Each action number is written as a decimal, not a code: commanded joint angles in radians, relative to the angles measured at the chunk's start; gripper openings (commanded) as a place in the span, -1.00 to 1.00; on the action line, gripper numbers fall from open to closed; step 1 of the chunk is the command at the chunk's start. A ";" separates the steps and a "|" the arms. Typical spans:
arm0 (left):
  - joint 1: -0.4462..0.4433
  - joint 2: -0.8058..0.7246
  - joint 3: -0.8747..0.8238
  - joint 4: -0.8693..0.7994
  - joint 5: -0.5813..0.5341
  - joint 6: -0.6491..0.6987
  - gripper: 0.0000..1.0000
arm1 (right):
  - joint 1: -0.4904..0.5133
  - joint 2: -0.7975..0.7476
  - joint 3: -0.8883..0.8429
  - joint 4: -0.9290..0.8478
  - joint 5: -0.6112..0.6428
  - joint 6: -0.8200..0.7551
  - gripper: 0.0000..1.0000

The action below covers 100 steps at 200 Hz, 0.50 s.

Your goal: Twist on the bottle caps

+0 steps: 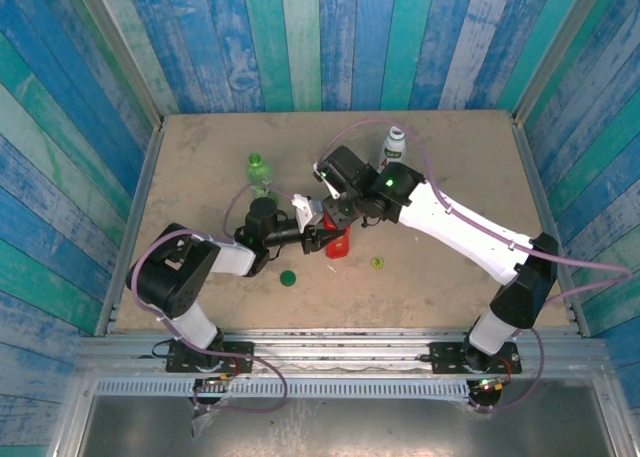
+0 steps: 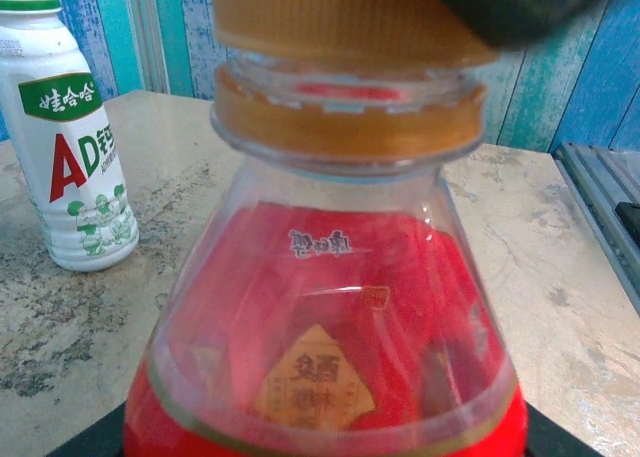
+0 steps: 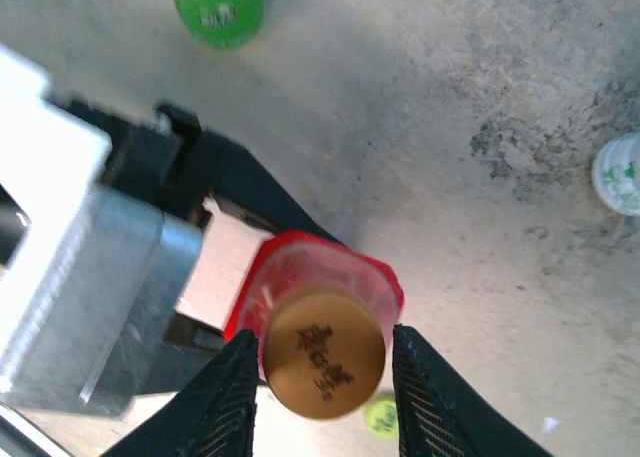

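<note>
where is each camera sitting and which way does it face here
Top external: above, behind the bases, facing down on the table; both arms, left gripper and right gripper meet at the red plastic bottle.
Left wrist: low, facing sideways at that bottle; own fingers at bottom corners.
Right wrist: facing straight down on the round orange screw cap, own fingers either side.
Shared: wrist views both show bottle and cap.
</note>
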 commanded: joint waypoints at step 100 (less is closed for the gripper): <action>-0.004 -0.016 -0.008 -0.165 0.205 0.044 0.09 | -0.149 -0.369 -0.363 0.268 -0.634 -0.758 0.27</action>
